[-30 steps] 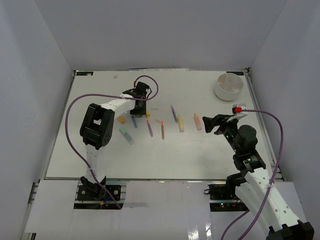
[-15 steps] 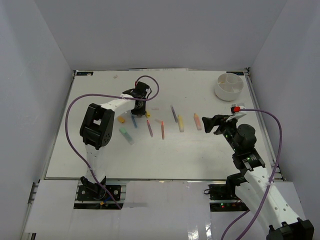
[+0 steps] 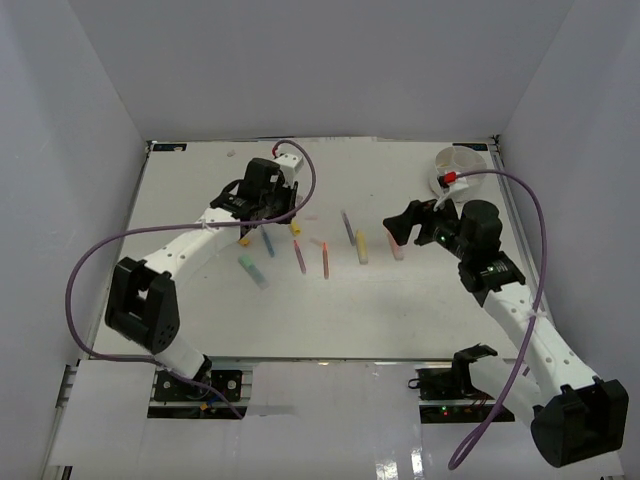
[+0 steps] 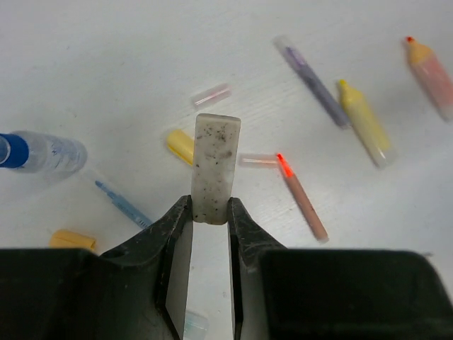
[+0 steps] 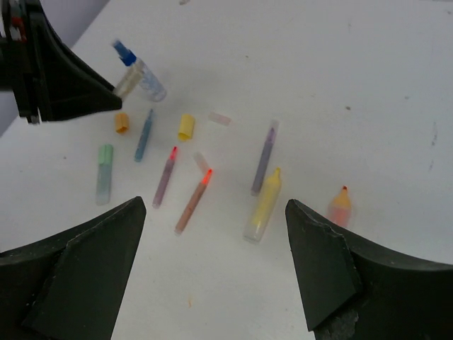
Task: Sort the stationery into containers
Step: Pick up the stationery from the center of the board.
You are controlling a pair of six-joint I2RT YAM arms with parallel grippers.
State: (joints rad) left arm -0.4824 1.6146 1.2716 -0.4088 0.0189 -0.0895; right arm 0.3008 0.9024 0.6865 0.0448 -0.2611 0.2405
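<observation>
My left gripper (image 4: 210, 209) is shut on a white speckled eraser (image 4: 214, 166), held above the table; from above, the left gripper (image 3: 262, 205) hangs over the left end of the scattered stationery. Below it lie a blue-capped bottle (image 4: 42, 152), a yellow cap (image 4: 180, 146), an orange cap (image 4: 73, 240) and a blue pen (image 4: 122, 203). My right gripper (image 3: 405, 228) stands open above the yellow highlighter (image 5: 264, 205) and the orange pen (image 5: 193, 200), with nothing between its fingers. The white divided tub (image 3: 458, 170) sits at the far right.
More pens lie in a loose row: a green highlighter (image 3: 252, 268), a purple pen (image 3: 347, 224), an orange highlighter (image 3: 396, 243) and a red-tipped pen (image 5: 164, 177). A clear cap (image 4: 211, 95) lies by itself. Grey walls close in the table on three sides.
The left gripper has closed on the white eraser and raised it off the table, shifting slightly left. The right arm has reached forward and left, over the highlighters.
</observation>
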